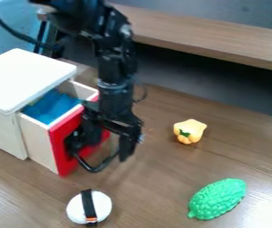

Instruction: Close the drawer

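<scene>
Drawer (63, 147) juts lower right, long axis unclear.

This looks like a robotics lab or test corner: a black robot arm (117, 67) comes in from about twelve o'clock, with a loose black cable (7, 27) between ten and eleven. On the wood-grain surface (156, 178), playthings stand in for household goods: a small white-topped cabinet (25, 80) towards nine o'clock, a yellow toy (190, 130) near four, a green toy (218, 198) at five and a white toy (75, 208) near seven.
</scene>
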Tool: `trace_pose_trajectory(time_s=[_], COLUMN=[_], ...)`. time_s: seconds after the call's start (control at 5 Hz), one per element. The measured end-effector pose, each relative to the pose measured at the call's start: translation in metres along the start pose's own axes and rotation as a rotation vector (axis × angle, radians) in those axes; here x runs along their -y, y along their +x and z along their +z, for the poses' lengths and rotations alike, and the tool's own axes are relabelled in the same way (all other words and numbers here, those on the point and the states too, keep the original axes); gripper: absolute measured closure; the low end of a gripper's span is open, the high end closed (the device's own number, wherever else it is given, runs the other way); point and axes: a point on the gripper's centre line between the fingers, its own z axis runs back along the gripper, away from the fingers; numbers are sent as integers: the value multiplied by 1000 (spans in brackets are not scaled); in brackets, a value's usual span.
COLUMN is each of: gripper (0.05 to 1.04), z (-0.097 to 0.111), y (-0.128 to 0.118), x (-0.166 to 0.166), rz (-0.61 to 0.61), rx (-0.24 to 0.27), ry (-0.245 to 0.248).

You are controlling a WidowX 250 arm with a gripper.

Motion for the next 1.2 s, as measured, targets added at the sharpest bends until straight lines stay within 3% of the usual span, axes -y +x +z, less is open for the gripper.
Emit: trace_pose_trajectory(time_s=[0.4,0.6,1.0,1.2], gripper=[84,84,83,82], z=[0,1,-1,-1], y=[-14,-20,-26,-23], x=[-51,-73,-85,-78], rz=[71,87,55,25], rx=[-29,-36,-65,-59], ry=[8,47,158,140])
